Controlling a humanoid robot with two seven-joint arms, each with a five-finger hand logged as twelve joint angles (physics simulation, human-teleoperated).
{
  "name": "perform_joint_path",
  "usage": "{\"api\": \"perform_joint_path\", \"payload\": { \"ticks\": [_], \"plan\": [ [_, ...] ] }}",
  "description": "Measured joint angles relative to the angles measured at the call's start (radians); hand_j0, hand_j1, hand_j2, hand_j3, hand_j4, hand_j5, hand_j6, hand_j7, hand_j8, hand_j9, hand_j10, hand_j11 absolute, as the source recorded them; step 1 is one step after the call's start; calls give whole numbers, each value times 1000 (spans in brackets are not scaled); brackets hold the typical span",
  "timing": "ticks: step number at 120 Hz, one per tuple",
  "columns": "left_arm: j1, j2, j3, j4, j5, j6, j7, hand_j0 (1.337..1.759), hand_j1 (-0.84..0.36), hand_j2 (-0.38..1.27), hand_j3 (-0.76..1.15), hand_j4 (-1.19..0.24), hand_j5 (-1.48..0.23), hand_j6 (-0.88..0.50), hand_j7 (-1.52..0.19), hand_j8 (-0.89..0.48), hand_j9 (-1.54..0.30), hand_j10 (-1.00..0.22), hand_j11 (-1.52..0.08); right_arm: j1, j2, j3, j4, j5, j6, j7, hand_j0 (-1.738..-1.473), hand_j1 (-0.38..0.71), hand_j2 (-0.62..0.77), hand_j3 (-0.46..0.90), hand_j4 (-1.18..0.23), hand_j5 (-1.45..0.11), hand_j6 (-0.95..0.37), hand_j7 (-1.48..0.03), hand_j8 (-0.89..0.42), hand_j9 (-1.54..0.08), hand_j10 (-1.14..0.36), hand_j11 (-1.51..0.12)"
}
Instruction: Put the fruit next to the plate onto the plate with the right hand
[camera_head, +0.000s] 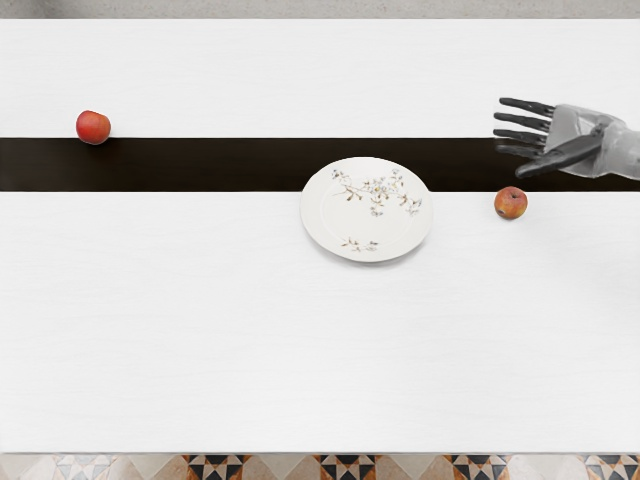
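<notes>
A white plate (366, 208) with a flower pattern lies near the middle of the table, partly over the dark stripe. Just right of it on the white surface sits a red-orange apple (510, 202), apart from the plate's rim. My right hand (524, 138) comes in from the right edge, above and slightly right of that apple, its dark fingers spread and holding nothing. A second red apple (93, 127) rests far to the left at the stripe's upper edge. The left arm is out of sight.
A dark stripe (200, 165) runs across the white table (300, 340) from left to right. Patterned floor tiles show below the table's front edge.
</notes>
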Motion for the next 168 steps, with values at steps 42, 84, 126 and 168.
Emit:
{"api": "perform_joint_path", "payload": {
  "ticks": [42,84,126,168],
  "plan": [
    [0,0,0,0,0,0,0,1658,55,49,0,-245,-318,-245,-318,-245,-318,-245,-318,49,-6,101,-15,-275,1,2,-1658,-309,-6,0,-32,-44,-32,-44,-32,-44,-32,-44],
    [0,0,0,0,0,0,0,1658,55,49,0,-245,-318,-245,-318,-245,-318,-245,-318,66,12,109,75,-760,-7,-4,-1658,-305,-6,0,-39,-50,-40,-49,-39,-49,-39,-49],
    [0,0,0,0,0,0,0,1658,55,49,0,-245,-318,-245,-318,-245,-318,-245,-318,57,58,20,99,-999,-327,0,-1658,-304,-6,0,-42,-51,-43,-50,-42,-51,-41,-50],
    [0,0,0,0,0,0,0,1658,55,49,0,-245,-318,-245,-318,-245,-318,-245,-318,26,84,-64,97,-938,-510,-35,-1658,-258,-13,0,-80,-101,-82,-100,-81,-101,-80,-100]
  ]
}}
